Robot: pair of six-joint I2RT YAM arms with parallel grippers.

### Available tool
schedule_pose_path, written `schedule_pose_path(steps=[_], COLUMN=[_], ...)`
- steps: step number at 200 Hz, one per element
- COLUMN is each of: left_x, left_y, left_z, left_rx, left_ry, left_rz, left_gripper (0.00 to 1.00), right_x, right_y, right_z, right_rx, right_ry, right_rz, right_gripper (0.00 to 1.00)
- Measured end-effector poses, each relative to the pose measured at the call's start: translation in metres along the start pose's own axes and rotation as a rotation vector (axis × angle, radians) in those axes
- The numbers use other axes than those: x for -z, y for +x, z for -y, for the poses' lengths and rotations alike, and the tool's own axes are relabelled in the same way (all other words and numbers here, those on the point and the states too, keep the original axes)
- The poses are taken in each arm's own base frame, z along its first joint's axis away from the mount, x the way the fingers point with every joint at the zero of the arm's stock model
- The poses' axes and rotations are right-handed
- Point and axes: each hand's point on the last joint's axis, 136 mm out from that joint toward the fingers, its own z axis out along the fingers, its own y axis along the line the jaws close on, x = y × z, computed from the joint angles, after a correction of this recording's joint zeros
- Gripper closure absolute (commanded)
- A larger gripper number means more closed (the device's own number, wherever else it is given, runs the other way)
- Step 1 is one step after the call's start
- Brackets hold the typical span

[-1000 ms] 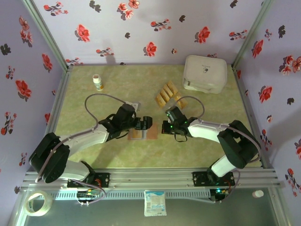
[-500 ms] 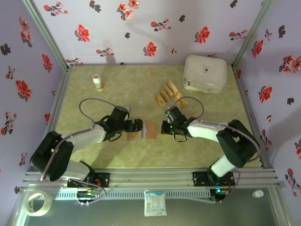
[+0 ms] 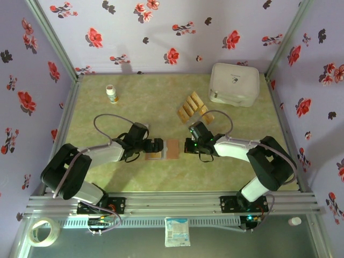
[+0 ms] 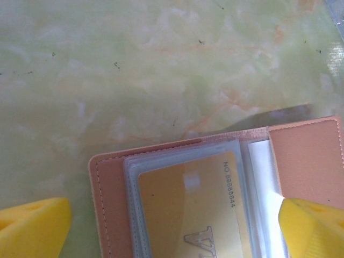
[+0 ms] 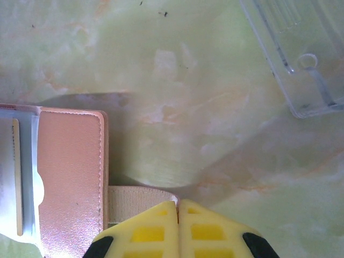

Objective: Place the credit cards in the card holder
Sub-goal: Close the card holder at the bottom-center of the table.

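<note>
The card holder point(image 3: 172, 148) lies open on the table between my two grippers, reddish-brown outside with clear sleeves inside. One tan-orange credit card point(image 4: 188, 209) sits in a sleeve of its left half. Several more credit cards point(image 3: 192, 106) lie in a loose row further back. My left gripper point(image 3: 157, 145) hovers open over the left half, its yellow fingertips point(image 4: 32, 228) wide apart on either side of the sleeved card. My right gripper point(image 5: 178, 207) is shut on the pale elastic strap point(image 5: 134, 199) at the holder's right edge, beside the brown flap point(image 5: 70, 177).
A big white rounded box point(image 3: 234, 83) stands at the back right. A small white bottle point(image 3: 112, 94) stands at the back left. A clear plastic tray point(image 5: 293, 59) lies on the green marbled table point(image 3: 134, 174) beyond the holder.
My left gripper has pulled back to the left, off the holder's right half and over its left half. The right gripper and the holder have stayed put.
</note>
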Motion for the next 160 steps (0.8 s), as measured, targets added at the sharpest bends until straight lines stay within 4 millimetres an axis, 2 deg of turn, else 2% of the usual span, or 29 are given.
schedule_pose_path(steps=[134,160], left_x=[-0.001,0.004], left_y=[-0.002,-0.007], left_z=[0.017,0.021], left_rx=[0.002,0.004], left_ry=[0.090,0.106], left_rz=[-0.005,0.012], left_gripper=[0.01,0.01], right_x=[-0.003,-0.004], right_y=[0.001,0.002], right_z=[0.000,0.001], right_rx=[0.001,0.001], right_ry=[-0.001,0.001], right_rz=[-0.006,-0.009], right_gripper=[1.00,1.00])
